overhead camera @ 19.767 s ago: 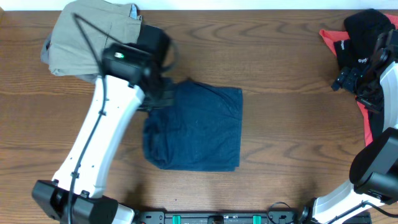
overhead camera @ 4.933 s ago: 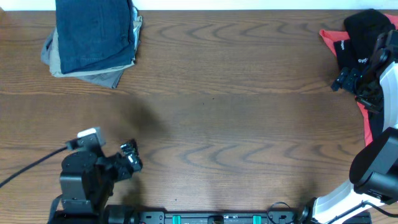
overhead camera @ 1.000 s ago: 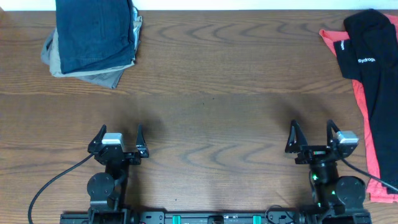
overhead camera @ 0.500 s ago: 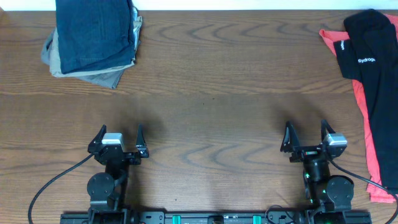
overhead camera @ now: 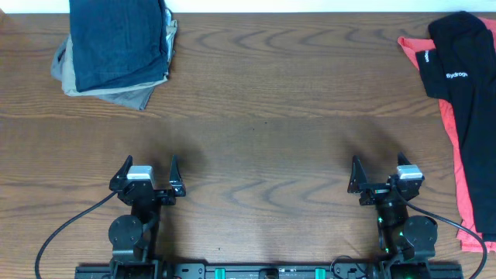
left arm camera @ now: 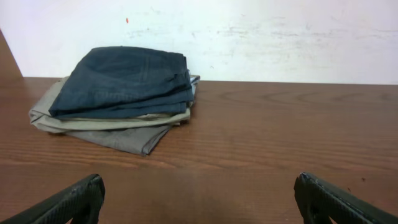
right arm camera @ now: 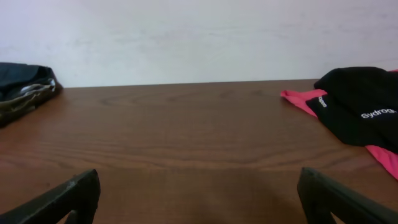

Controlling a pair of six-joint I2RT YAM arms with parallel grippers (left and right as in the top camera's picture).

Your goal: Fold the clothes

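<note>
Shifting slightly leftward over the last half second, the right gripper (overhead camera: 378, 163) is sitting at the near edge of the table (overhead camera: 263, 116), its fingers spread wide and gripping nothing. The left gripper (overhead camera: 149, 161) is staying where it was, also at the near edge, its fingers likewise spread and bare. Both are pointing toward the far side, well apart from each other and from all the fabric.

Three folded pieces are lying stacked in the far left corner: navy shorts (overhead camera: 120, 39) on top, tan shorts (overhead camera: 74, 81) under them, and a grey piece (left arm camera: 124, 138) at the bottom, the pile reaching the far edge. Two unfolded pieces are lying along the right edge: a black top (overhead camera: 465, 85) with white lettering, spread over a coral piece (overhead camera: 457, 155) that is running off the picture. A wide stretch of wood is lying between the two piles.

The table is showing dark brown grain, and a white wall (left arm camera: 261, 37) is standing behind it.
</note>
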